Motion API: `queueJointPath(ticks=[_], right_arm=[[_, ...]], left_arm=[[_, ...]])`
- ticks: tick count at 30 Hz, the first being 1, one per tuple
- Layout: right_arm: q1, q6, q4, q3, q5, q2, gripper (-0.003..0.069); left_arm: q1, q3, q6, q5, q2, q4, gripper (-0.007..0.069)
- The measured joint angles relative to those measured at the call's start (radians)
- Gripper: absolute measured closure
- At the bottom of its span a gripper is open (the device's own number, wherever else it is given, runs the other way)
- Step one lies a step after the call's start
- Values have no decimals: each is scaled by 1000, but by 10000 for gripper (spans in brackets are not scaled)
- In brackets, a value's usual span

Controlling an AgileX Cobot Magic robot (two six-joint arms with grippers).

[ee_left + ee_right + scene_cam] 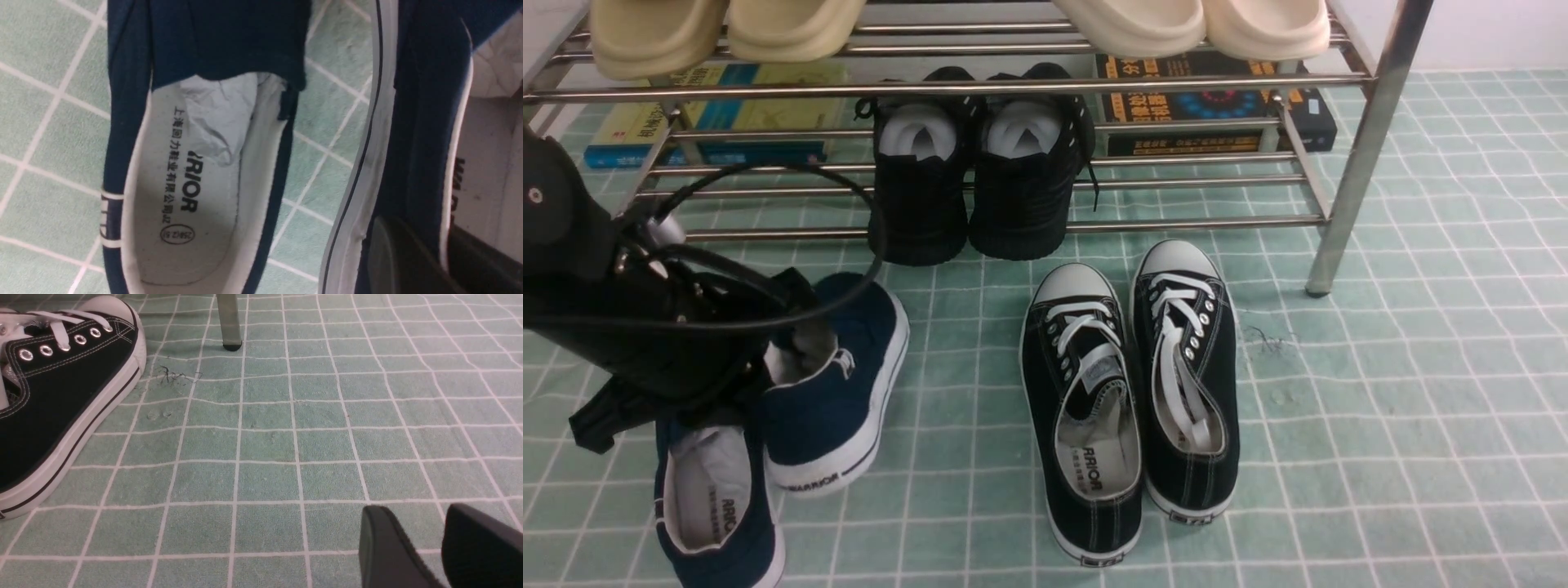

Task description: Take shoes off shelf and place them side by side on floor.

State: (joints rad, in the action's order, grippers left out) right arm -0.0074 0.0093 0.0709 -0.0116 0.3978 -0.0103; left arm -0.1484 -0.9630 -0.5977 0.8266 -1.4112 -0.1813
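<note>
Both blue shoes are off the shelf (1372, 147), the near one on the floor (1380, 408) and the far one held tilted above it, at about 9 o'clock from the laced black sneakers (1127, 392). The far blue shoe (849, 384) points its toe toward roughly 1 o'clock. The near blue shoe (715, 506) lies at its 7 o'clock, set back and partly under the left arm.

In the left wrist view the left tool (421, 253) straddles the side wall of the far shoe, one finger inside and one outside. The gap is narrow, and the canvas is pinched in it. The right tool (408, 522) hangs low over bare floor at 3 o'clock of the sneakers, its fingers apart with nothing between them.

The main risk is probably the left arm pulling away too soon. If the inner finger catches the soft wall, the shoe would likely be dragged, twisted or tipped onto its side. A backward pull toward 6 o'clock could also knock the near shoe, which sits right under the wrist.

The pair looks staggered rather than level, so leaving it like this may not count as side by side. The looped cable (878, 237) hangs close to the shelf's lower rail and could snag on a lift.
</note>
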Motion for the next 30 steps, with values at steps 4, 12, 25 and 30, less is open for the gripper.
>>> queueJointPath(ticks=[4,12,25,30], right_arm=[[0,0,0,0,0,0,421],[0,0,0,0,0,0,421],[0,0,0,0,0,0,421],[0,0,0,0,0,0,421]], left_arm=[[-20,0,13,10,-35,19,468],[-63,-24,79,-16,-28,49,270],[-63,-77,402,261,270,87,477],[-63,136,507,143,434,64,586]])
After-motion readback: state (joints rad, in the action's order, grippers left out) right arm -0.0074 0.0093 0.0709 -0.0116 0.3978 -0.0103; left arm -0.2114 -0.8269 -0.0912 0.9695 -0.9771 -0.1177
